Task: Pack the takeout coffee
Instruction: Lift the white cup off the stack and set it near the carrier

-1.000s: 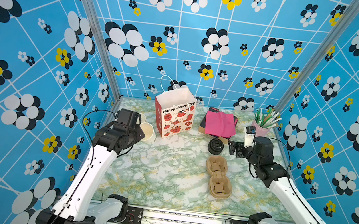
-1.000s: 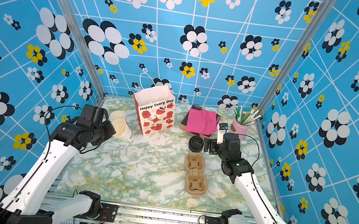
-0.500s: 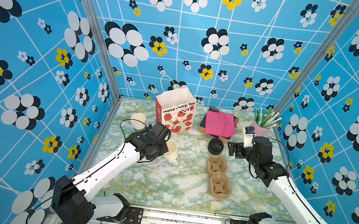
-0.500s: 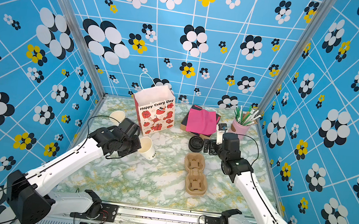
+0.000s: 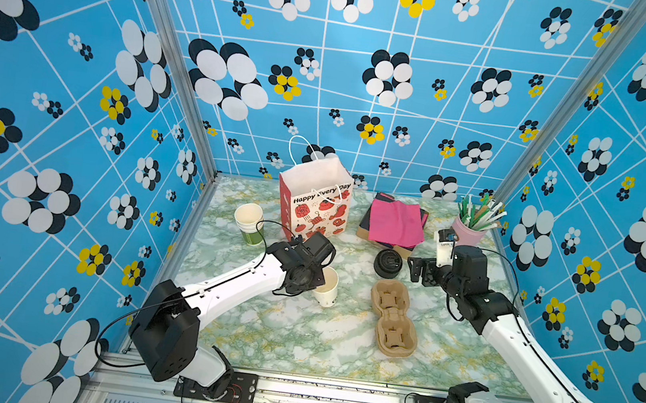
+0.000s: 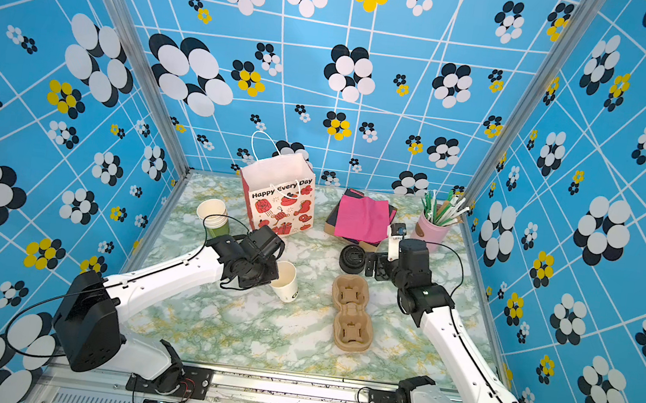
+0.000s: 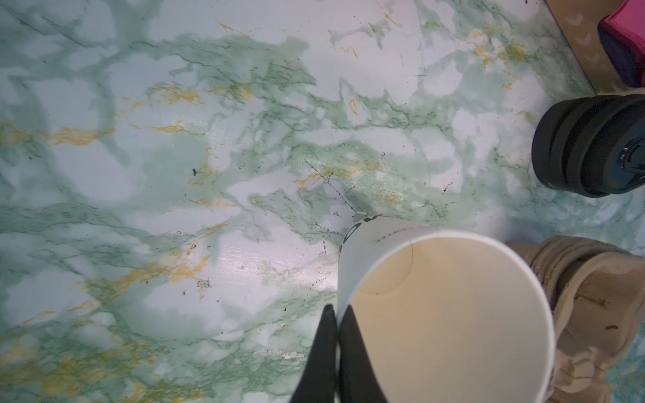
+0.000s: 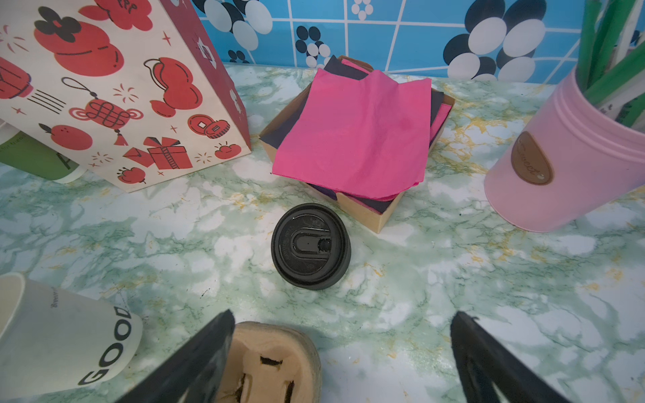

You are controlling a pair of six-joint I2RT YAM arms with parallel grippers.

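One step on: moves paper cup (image 5: 327, 293) from far-left stack (image 5: 249, 223) to middle of desk (image 5: 296, 333), left tool (image 7: 336, 321) pinching rim; right tool (image 8: 343, 315) wide, empty; still lidless.

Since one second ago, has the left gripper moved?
Yes: the left gripper, shut on a cup, went from the cup stack toward the carrier.

The whole counter (image 5: 296, 333) is seen in both top views from high above its front edge, looking down toward the back wall (image 5: 428, 48), with nearly identical framing. The left wrist view is held close above the counter, looking steeply down into a lidless white cup (image 7: 443, 314). The right wrist view is set low, faced toward the back wall. The black lids (image 8: 310, 246) and pulp carrier (image 8: 296, 349) are shared by both wrist views.
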